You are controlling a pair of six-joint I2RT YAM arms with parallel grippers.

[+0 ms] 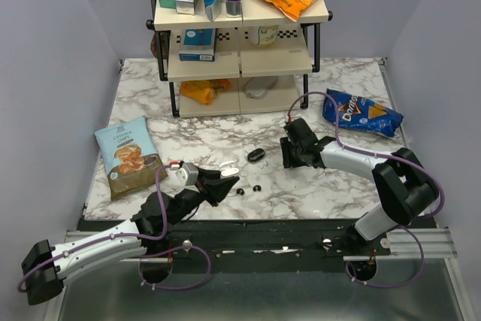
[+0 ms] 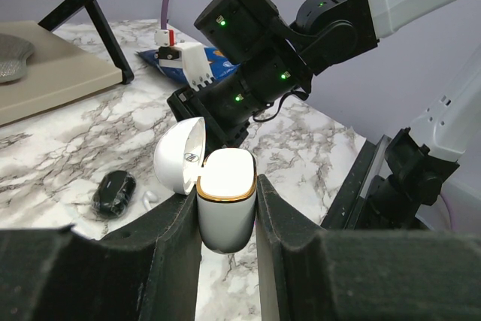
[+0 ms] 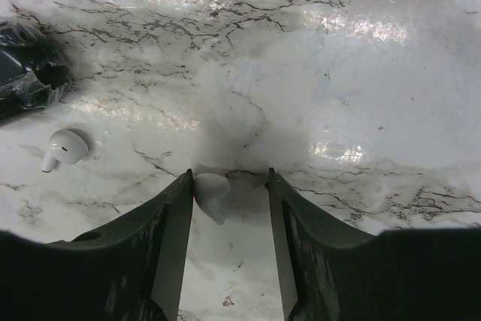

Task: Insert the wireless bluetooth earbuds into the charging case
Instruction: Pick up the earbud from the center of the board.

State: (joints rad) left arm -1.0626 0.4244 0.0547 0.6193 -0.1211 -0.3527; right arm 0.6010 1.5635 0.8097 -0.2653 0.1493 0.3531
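The charging case (image 2: 225,212) is white with a gold rim, and its lid (image 2: 180,157) is flipped open to the left. My left gripper (image 2: 225,189) is shut on its body and holds it upright above the table. In the right wrist view, one white earbud (image 3: 210,192) lies on the marble between the fingers of my right gripper (image 3: 229,173). It touches the left finger, and the jaws stand wider than the bud. A second white earbud (image 3: 64,146) lies loose to the left. In the top view my right gripper (image 1: 288,157) points down at the table beyond my left gripper (image 1: 225,180).
A black oval thing in clear wrap (image 1: 256,155) lies between the arms, near the loose earbud. Two tiny dark bits (image 1: 249,189) sit near the front edge. A chips bag (image 1: 128,157) lies left, a blue Doritos bag (image 1: 362,114) right, and a stocked shelf (image 1: 239,35) stands behind.
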